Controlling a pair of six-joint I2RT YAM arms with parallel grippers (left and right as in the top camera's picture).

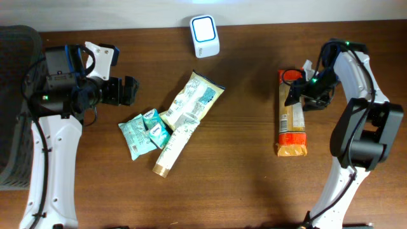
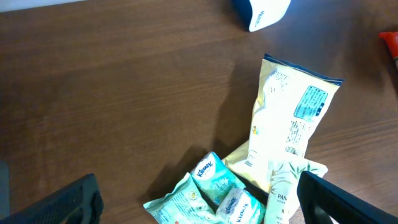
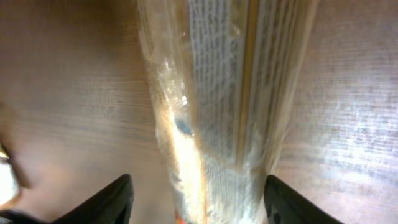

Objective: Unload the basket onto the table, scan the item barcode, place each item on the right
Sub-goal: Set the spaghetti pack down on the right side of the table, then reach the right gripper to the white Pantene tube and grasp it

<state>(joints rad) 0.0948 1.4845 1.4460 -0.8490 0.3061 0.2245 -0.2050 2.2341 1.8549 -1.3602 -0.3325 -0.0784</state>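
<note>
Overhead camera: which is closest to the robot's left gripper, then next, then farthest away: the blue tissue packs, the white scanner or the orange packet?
Starting from the left gripper:
1. Blue tissue packs, just below it in the picture.
2. White scanner, at the top edge, in the middle.
3. Orange packet, far across on the right side.

Wooden table (image 1: 254, 191): scanner (image 1: 205, 28), pouch (image 1: 194, 102), tube (image 1: 173, 149), tissue packs (image 1: 143, 130), possibly pasta packet (image 1: 292, 117).
</note>
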